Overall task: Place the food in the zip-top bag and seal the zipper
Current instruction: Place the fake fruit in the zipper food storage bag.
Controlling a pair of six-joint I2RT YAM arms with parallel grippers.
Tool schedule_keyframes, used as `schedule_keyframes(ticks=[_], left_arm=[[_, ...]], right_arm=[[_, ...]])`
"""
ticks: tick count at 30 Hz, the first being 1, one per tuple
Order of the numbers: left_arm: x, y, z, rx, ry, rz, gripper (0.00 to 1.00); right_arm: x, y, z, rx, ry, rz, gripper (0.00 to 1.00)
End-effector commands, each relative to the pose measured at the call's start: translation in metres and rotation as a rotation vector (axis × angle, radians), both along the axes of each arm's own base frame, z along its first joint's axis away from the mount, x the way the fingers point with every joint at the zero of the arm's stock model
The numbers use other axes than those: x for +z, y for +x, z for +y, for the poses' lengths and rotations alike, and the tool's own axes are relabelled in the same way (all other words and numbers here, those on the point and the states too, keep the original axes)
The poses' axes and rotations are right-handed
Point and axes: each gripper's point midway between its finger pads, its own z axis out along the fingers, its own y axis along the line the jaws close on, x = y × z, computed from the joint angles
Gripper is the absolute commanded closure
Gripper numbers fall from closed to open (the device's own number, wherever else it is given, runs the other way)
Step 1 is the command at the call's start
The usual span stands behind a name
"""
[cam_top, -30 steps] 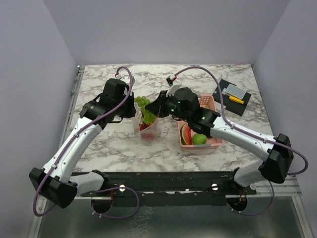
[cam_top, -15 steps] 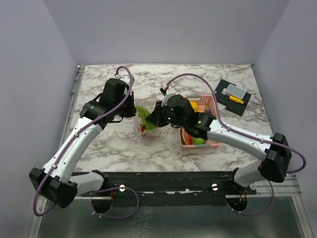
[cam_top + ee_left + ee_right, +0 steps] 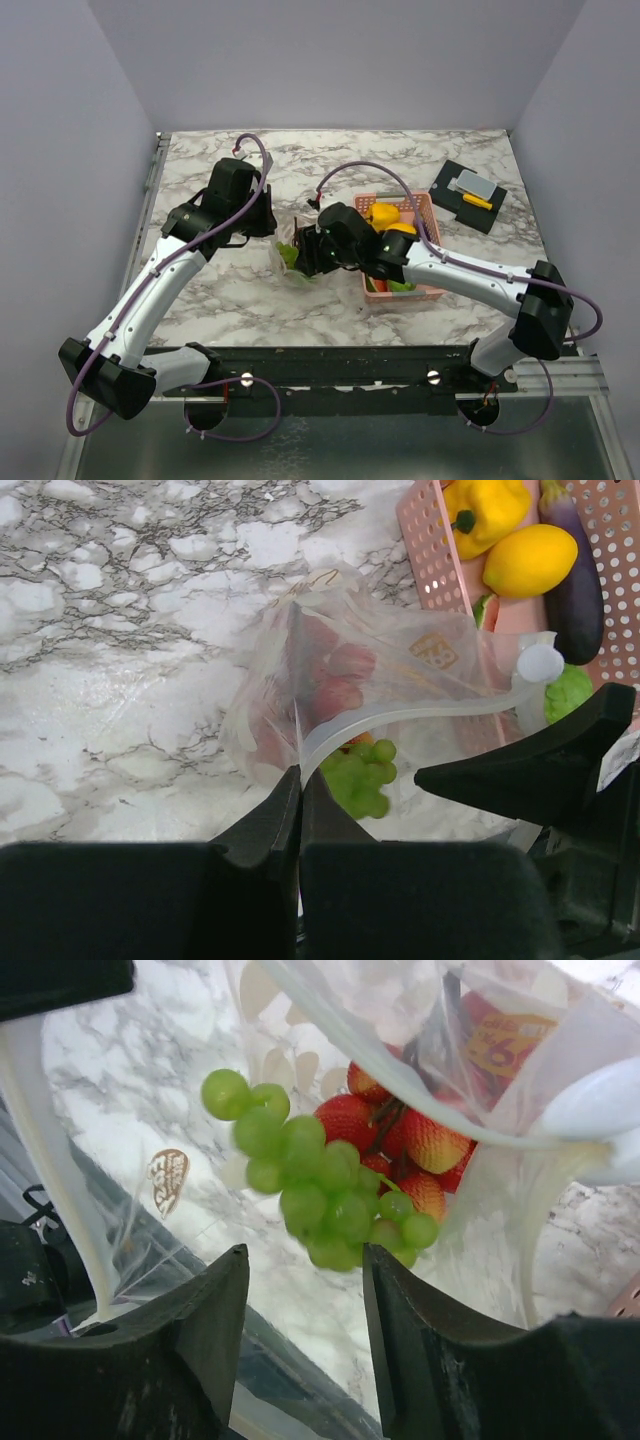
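Observation:
The zip-top bag [image 3: 300, 650] stands on the marble with its mouth held wide. My left gripper [image 3: 298, 772] is shut on the zipper [image 3: 400, 717] at the mouth's near edge. My right gripper [image 3: 305, 1260] reaches into the mouth, open, and a bunch of green grapes [image 3: 320, 1180] lies loose just past its fingertips, on top of red strawberries [image 3: 400, 1140] in the bag. From above, the right gripper [image 3: 305, 252] covers most of the bag [image 3: 285, 262], and the left gripper [image 3: 270, 225] sits at its far-left side.
A pink perforated basket [image 3: 428, 206] right of the bag holds a yellow pepper [image 3: 490, 510], a lemon [image 3: 530, 560], an eggplant [image 3: 575, 580] and a green piece [image 3: 570, 690]. A black mat [image 3: 467, 197] with small items lies at the back right.
My right gripper has come down and back toward me from above the bag into its mouth, carrying the grapes, then opened and let them go. The left arm has held still.

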Motion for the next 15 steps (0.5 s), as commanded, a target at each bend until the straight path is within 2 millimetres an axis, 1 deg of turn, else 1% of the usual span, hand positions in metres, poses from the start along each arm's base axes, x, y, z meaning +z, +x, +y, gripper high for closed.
schedule_keyframes(ticks=[1, 4, 8, 12, 15], left_arm=[[0.013, 0.004, -0.003, -0.003, -0.028, -0.036, 1.0], [0.013, 0.003, -0.004, -0.006, -0.03, -0.032, 1.0], [0.011, 0.003, -0.004, -0.008, -0.031, -0.029, 1.0], [0.011, 0.003, -0.005, -0.009, -0.03, -0.028, 1.0], [0.01, 0.002, -0.005, -0.013, -0.032, -0.022, 1.0]], right_arm=[[0.026, 0.004, -0.004, -0.013, -0.002, -0.059, 0.44], [0.045, 0.009, -0.008, -0.033, 0.013, -0.098, 0.41], [0.077, 0.014, -0.017, -0.069, 0.037, -0.155, 0.4], [0.104, 0.02, -0.032, -0.12, 0.04, -0.21, 0.4], [0.118, 0.024, -0.045, -0.165, 0.019, -0.249, 0.4]])
